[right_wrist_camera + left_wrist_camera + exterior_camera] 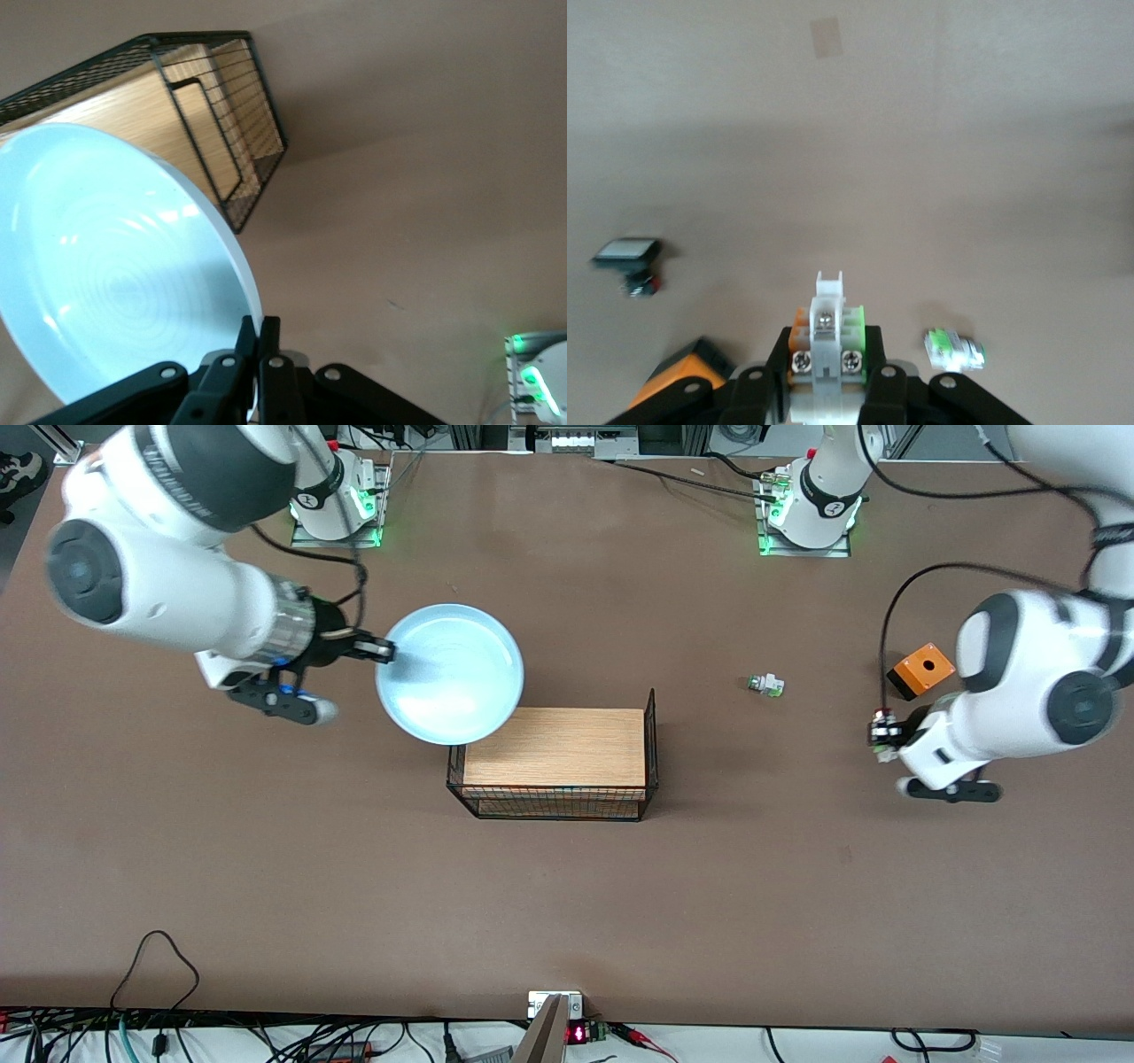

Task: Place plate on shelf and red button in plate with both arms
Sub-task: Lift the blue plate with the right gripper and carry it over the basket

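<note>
The pale blue plate (452, 673) hangs in the air, level, over the table, with its edge over a corner of the wire basket (654, 735). My right gripper (387, 652) is shut on the plate's rim at the end toward the right arm; the right wrist view shows the fingers (248, 341) pinching the rim of the plate (115, 274). My left gripper (881, 735) is shut on the red button (880, 726) above the table near the left arm's end. In the left wrist view, its whitish body with orange and green bits (827, 328) sits between the fingers (873, 354); the red cap is hidden.
The black wire basket with a wooden board on top stands mid-table and also shows in the right wrist view (221, 115). A green-capped switch (765, 685) lies between it and the left gripper. An orange box (921, 670) sits near the left gripper. A black white-faced button (627, 252) lies nearby.
</note>
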